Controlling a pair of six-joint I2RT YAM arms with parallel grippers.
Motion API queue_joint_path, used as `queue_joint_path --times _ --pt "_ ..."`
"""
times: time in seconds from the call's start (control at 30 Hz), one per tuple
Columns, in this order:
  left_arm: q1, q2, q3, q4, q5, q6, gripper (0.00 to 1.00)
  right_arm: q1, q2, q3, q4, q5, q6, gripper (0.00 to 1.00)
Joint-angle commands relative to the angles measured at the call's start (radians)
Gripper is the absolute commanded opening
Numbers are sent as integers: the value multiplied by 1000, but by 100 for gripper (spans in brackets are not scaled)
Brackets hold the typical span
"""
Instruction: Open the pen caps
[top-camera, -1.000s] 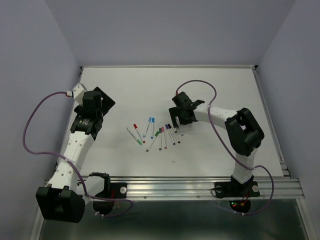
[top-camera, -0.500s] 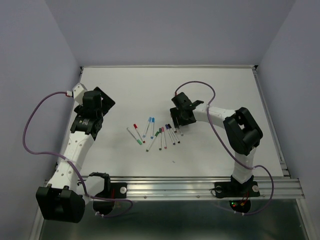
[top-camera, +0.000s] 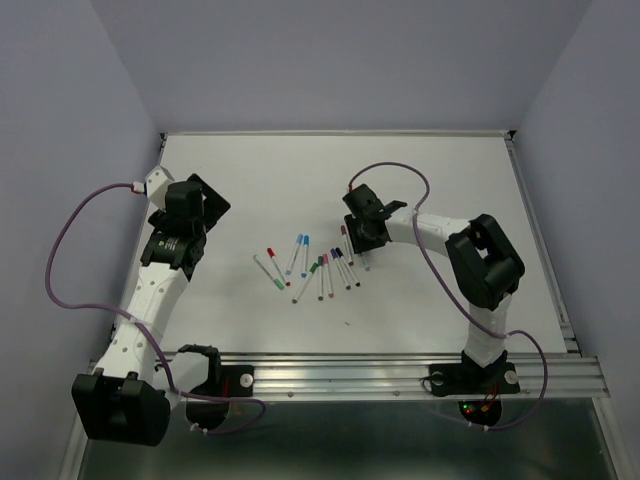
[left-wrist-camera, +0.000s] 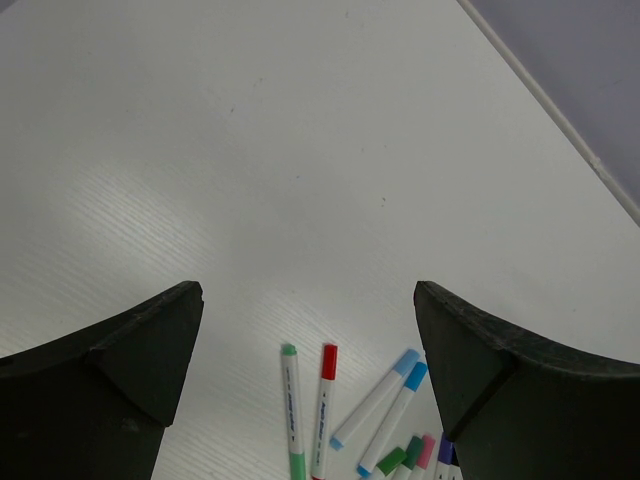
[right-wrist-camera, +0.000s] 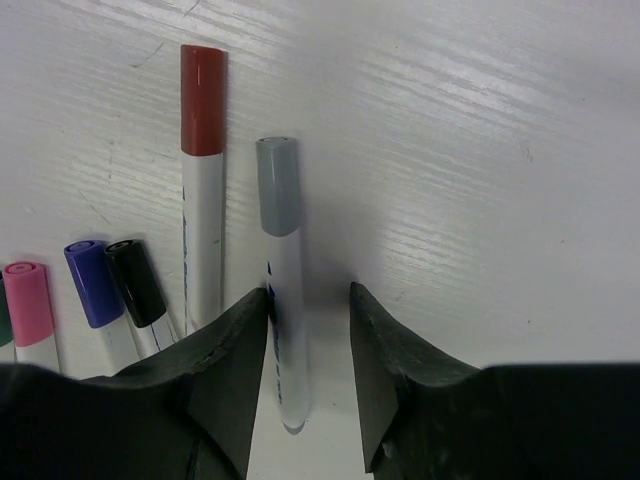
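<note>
1. The white table (top-camera: 450, 180) carries a loose cluster of pens (top-camera: 310, 265) near its middle — thin white barrels lying flat, all capped.
2. Left part: a green cap (left-wrist-camera: 297, 466), a red cap (left-wrist-camera: 329, 360), two blue caps (left-wrist-camera: 406, 360).
3. Right end: a grey cap (right-wrist-camera: 278, 185) just beside a dark red cap (right-wrist-camera: 203, 100).

In the right wrist view, the left edge cuts the dark green cap (right-wrist-camera: 27, 288). The barrels under the purple cap (right-wrist-camera: 90, 280) and black cap (right-wrist-camera: 138, 282) vanish behind a finger of the right gripper (right-wrist-camera: 308, 310). In the left wrist view, the green pen (left-wrist-camera: 293, 410) and red pen (left-wrist-camera: 323, 420) run off the bottom edge.
</note>
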Motion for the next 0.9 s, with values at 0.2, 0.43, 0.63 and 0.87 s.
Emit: queue_joint_path --times 0.2,0.43,0.63,0.87 --pt "3 -20 -13 28 -7 18 99 10 92 -37 -11 -39 -20 16" --pt "3 -26 -17 37 21 18 99 10 67 -87 52 -52 -31 1" --pt "2 -30 -34 115 223 81 99 10 -130 -163 228 -96 -83 1" --pt "-52 -98 -132 451 680 79 99 1 -368 -208 322 -297 -132 1"
